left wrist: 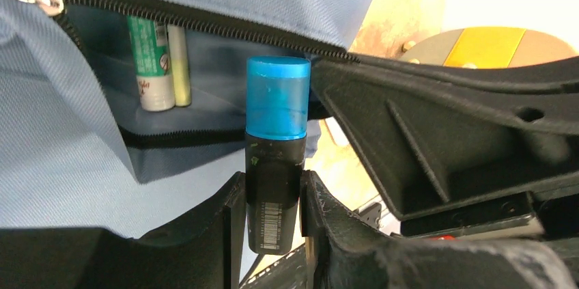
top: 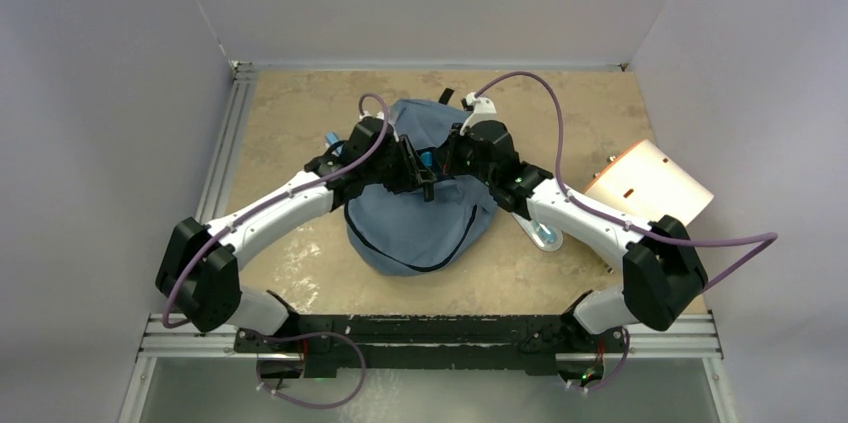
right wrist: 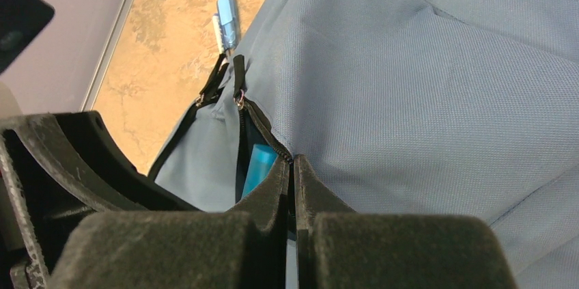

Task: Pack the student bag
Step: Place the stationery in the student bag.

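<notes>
Student bag point(top: 420, 228) is lying mid-table point(top: 300, 123) betw. both arms, its front pocket unzipped. L gripper point(left wrist: 272, 190) is clamping a black marker point(left wrist: 276, 108) w/ blue cap by the barrel, tilted well over, cap at the pocket's mouth. R gripper point(right wrist: 292, 173), jaws closed, is pinching the pocket's zipper edge. Inside the pocket, a green-labelled tube point(left wrist: 151, 63) & a pale yellow stick point(left wrist: 180, 63) are sitting side by side, touching. Beige folder point(top: 650, 183) is lying at the table's R side, apart from the bag.

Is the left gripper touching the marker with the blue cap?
Touching. The left wrist view shows the left gripper clamping the marker by its black body.
</notes>
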